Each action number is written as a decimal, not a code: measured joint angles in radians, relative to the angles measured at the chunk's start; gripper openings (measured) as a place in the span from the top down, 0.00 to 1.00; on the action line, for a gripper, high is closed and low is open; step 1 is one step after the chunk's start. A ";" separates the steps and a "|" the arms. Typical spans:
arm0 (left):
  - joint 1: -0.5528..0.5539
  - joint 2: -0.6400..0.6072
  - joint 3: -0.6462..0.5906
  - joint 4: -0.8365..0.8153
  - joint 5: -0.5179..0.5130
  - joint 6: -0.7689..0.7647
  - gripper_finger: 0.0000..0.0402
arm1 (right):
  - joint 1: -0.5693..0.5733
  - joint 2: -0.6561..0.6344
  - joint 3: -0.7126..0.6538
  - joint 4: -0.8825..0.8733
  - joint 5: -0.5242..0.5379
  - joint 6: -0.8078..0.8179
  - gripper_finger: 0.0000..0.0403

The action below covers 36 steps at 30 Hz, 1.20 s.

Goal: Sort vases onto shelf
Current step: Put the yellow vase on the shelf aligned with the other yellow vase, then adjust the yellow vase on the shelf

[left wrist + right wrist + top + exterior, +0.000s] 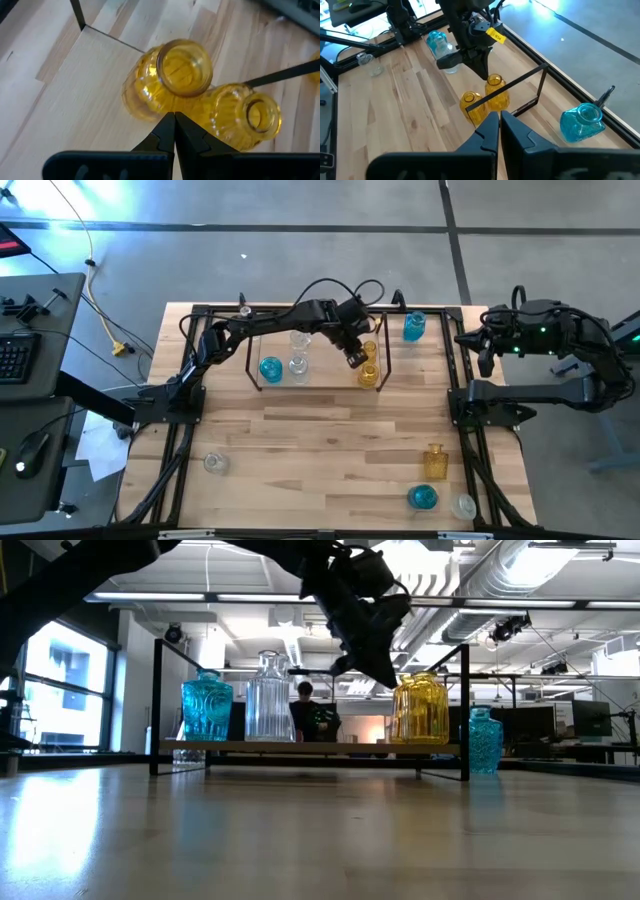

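The shelf (330, 372) stands at the table's far middle and carries a blue vase (270, 368), two clear vases (298, 364) and two amber vases (368, 376) standing upright at its right end. My left gripper (175, 116) is shut and slants down just above the amber pair, one wide-mouthed (184, 67) and one narrow-mouthed (255, 117). It holds nothing. Another blue vase (414, 326) stands on the table right of the shelf. My right gripper (499, 117) is shut, raised over the table's right edge. My left gripper's shut fingertips (484, 74) stand close by the mouth of one amber vase (494, 80), coming from above at a slant. I cannot tell whether they touch it. Both amber vases stand upright on the shelf floor.
On the near part of the table stand a clear vase (214, 463) at the left and an amber vase (435, 462), a blue vase (422, 497) and a clear vase (463, 505) at the right. Thin black shelf rods (520, 82) cross beside the amber vases. A black frame (190, 380) edges the table.
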 joint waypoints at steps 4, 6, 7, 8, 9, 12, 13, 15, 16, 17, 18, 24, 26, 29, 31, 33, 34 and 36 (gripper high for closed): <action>-0.002 -0.004 0.000 -0.020 -0.034 0.024 1.00 | 0.000 0.000 0.000 0.000 -0.004 0.000 1.00; -0.002 -0.016 0.000 -0.037 -0.033 0.024 1.00 | 0.000 0.000 0.000 -0.001 -0.004 0.000 1.00; -0.002 -0.026 0.002 -0.046 -0.032 0.025 1.00 | 0.000 0.000 0.000 -0.004 -0.004 0.000 1.00; -0.002 -0.037 0.002 -0.080 -0.032 0.032 1.00 | 0.000 0.000 0.000 -0.009 -0.004 0.000 1.00; -0.002 -0.047 0.002 -0.115 -0.036 0.045 1.00 | 0.000 0.000 0.000 -0.012 -0.005 0.000 1.00; -0.008 -0.065 0.002 -0.182 -0.041 0.057 1.00 | 0.000 0.000 0.000 -0.016 -0.007 0.000 1.00; -0.013 -0.069 0.002 -0.204 -0.039 0.057 1.00 | 0.000 0.000 0.000 -0.017 -0.007 -0.001 1.00; -0.028 -0.076 0.002 -0.234 -0.029 0.057 1.00 | 0.000 0.000 0.000 -0.016 -0.007 -0.008 1.00; -0.037 -0.078 0.002 -0.246 -0.015 0.056 1.00 | 0.000 0.000 0.000 -0.016 -0.006 -0.011 1.00; -0.047 -0.078 0.002 -0.256 -0.004 0.050 1.00 | 0.000 0.000 0.000 -0.016 -0.005 -0.014 1.00; -0.055 -0.078 0.002 -0.265 0.001 0.047 1.00 | 0.000 0.000 0.000 -0.016 -0.004 -0.016 1.00; -0.099 -0.078 0.001 -0.255 0.045 0.026 1.00 | 0.000 0.000 0.000 -0.016 -0.004 -0.017 1.00; -0.105 -0.077 0.001 -0.256 0.056 0.014 1.00 | 0.000 0.000 0.000 -0.016 -0.004 -0.019 1.00; -0.112 -0.077 0.001 -0.255 0.107 0.005 1.00 | 0.000 0.000 0.000 -0.016 -0.004 -0.019 1.00; -0.121 -0.077 0.001 -0.249 0.147 0.004 1.00 | 0.000 0.000 0.000 -0.016 -0.004 -0.019 1.00; -0.135 -0.077 0.001 -0.227 0.194 0.006 1.00 | 0.000 0.000 0.000 -0.016 -0.009 -0.019 1.00; -0.142 -0.076 0.001 -0.213 0.225 0.011 1.00 | 0.000 0.000 0.000 -0.016 -0.013 -0.019 1.00; -0.154 -0.076 0.001 -0.176 0.286 0.025 1.00 | 0.000 0.000 0.000 -0.016 -0.016 -0.019 1.00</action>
